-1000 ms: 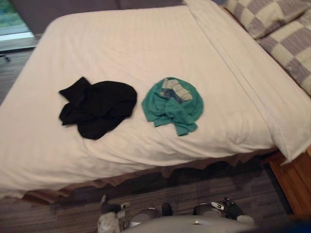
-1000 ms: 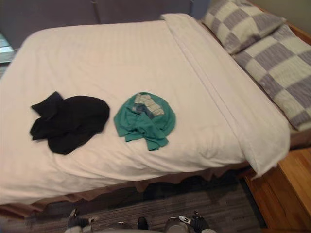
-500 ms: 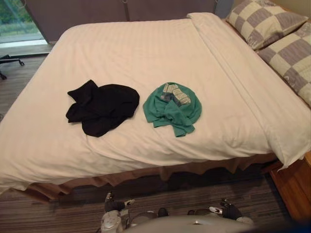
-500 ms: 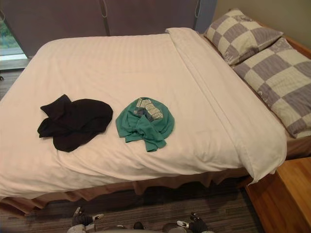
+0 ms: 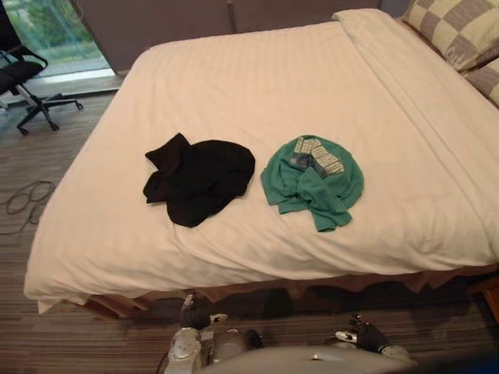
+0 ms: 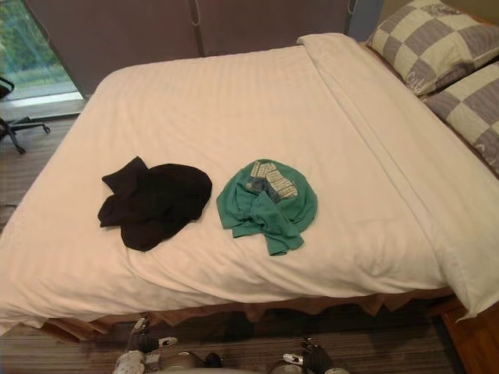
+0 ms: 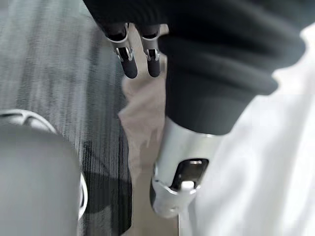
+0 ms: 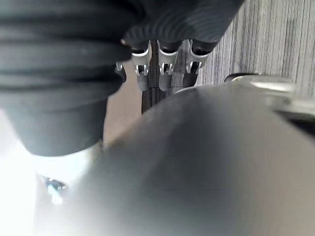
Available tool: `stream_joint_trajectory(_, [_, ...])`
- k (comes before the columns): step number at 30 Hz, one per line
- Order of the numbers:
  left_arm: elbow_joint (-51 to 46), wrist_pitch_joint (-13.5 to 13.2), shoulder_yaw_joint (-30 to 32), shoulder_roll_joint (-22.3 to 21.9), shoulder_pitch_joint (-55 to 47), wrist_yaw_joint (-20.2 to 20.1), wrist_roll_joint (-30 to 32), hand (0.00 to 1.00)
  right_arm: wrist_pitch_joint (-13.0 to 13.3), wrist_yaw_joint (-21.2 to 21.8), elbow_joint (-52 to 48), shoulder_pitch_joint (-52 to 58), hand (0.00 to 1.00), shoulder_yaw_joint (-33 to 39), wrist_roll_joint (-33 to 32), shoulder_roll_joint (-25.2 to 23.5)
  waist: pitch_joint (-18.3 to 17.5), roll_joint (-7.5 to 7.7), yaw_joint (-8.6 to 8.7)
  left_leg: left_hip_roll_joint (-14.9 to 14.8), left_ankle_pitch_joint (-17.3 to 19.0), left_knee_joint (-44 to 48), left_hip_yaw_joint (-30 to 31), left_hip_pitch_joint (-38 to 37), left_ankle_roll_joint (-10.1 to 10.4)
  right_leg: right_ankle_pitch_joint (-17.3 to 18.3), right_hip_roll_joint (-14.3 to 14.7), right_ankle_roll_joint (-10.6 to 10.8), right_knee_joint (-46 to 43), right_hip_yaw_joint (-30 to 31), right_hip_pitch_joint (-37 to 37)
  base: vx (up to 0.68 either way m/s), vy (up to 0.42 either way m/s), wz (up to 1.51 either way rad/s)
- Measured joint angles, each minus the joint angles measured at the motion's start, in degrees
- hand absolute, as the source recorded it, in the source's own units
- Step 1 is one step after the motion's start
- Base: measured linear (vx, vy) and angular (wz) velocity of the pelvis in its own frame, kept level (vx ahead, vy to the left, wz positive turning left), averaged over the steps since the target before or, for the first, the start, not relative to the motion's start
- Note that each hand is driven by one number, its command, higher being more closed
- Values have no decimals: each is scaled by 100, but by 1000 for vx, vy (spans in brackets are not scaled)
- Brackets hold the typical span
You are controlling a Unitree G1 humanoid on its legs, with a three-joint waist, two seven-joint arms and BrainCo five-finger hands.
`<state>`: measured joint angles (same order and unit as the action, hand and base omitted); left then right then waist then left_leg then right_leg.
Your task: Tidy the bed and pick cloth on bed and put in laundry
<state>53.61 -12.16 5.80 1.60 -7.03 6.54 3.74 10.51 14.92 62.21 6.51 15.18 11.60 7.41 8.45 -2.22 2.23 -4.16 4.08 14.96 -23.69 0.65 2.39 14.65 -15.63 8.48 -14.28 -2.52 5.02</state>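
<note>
Left hand (image 7: pixel 153 61): fingers straight and relaxed, nothing held, striped carpet (image 7: pixel 49 73) below. Right hand (image 8: pixel 166 73): same, fingers loose, empty. Both hang low by the near edge of the bed (image 5: pixel 234 86). On its white duvet lie two cloths: one black cloth (image 5: pixel 199 178), crumpled, and one green cloth (image 5: pixel 313 181), bunched, just to its right, not touching. Two checked pillows (image 6: pixel 427 47), (image 6: pixel 477 105) at the right end. One office chair (image 5: pixel 23 78) far left.
</note>
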Motion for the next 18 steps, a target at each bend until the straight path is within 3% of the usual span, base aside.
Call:
stream_joint_trajectory(2, [6,-19,-130,-2,15,-114,-7,0,64,-12,7,4,0,17,54,48,-13,-88,67,81,7,-309,164,-131,8,-31,11,55,-12,1,-38,-8,1,-11])
stream_joint_trajectory(4, [11,-36,-171,5,52,-254,-64,0,142,-82,13,6,0,32,104,24,-2,-76,72,148,10,-732,317,-359,12,-94,45,113,31,5,-7,-24,42,-10])
stream_joint_trajectory(7, [199,-1,-407,191,67,-446,-350,0,310,-159,110,-20,0,-28,112,-112,41,135,-15,288,-237,-1402,205,-743,-1,-299,-11,98,194,-135,40,-74,41,-34])
stream_joint_trajectory(9, [244,119,-322,249,-20,-526,-834,0,523,-155,133,-93,0,-275,192,-112,70,238,-36,346,-511,-2052,21,-1074,66,-355,-15,-84,61,-571,-73,-71,-20,-45])
stream_joint_trajectory(12, [285,243,-295,389,-43,-670,-1158,0,714,-121,139,-127,0,-765,330,-149,75,433,17,300,-549,-2097,41,-1017,106,-484,149,-79,370,-628,-31,-69,7,-16])
stream_joint_trajectory(15, [405,185,-298,400,23,-838,-1148,0,851,-16,154,-150,0,-1009,329,-91,64,445,35,217,-594,-2100,256,-858,122,-583,357,-125,777,-528,15,-9,-22,2])
stream_joint_trajectory(18, [430,154,-296,363,23,-864,-1105,0,867,38,231,-152,0,-1010,318,-59,52,411,48,205,-618,-2100,423,-848,101,-616,384,-148,934,-660,185,58,-40,23])
